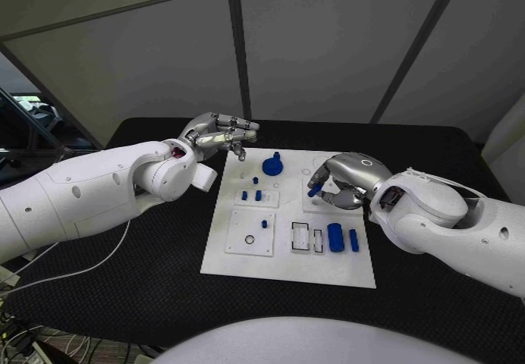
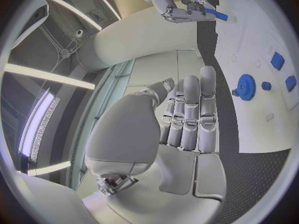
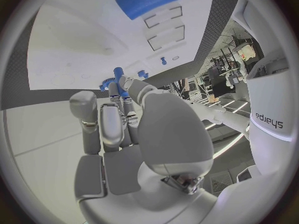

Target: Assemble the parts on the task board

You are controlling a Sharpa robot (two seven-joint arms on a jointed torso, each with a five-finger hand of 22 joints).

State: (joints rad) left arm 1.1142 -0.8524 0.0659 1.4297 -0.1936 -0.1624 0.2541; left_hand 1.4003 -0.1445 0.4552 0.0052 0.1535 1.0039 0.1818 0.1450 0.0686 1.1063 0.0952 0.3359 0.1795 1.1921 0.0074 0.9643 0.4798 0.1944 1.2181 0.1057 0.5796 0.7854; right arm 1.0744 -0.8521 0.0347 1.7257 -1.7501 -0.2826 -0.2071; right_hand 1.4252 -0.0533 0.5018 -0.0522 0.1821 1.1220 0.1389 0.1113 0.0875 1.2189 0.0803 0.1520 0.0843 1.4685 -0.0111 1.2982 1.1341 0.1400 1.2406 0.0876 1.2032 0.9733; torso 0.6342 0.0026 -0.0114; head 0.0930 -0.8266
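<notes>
Head view has us looking down on the white task board (image 1: 287, 262), a flat matte plate lying on the black, finely textured table (image 1: 438, 152). Our right hand (image 1: 339, 184) is hovering over the board's far right part and is pinching a small blue peg (image 1: 315, 191) between thumb and a finger; the peg's long axis is pointing down and toward the board's middle, and the other fingers are curling loosely around it. Right wrist view is showing the same peg (image 3: 117, 73) sticking out past the fingertips toward the white surface. We are judging that the coming move turns on this: the peg is held well above the board, with the small blue pieces (image 1: 252, 196) of the upper left insert just to its left, so our right hand is the nearer one for seating it.

Our left hand (image 1: 222, 134) is waiting off the board's far left corner, holding nothing, its fingers straight and narrowly apart in the left wrist view (image 2: 190, 115). Nearest it is standing the blue gear (image 1: 272, 163), a toothed disc with a raised hub. Nearer us, a smooth blue cylinder (image 1: 336, 236) is lying with its long axis running front to back, beside 2 rectangular outlined recesses (image 1: 307, 236)
</notes>
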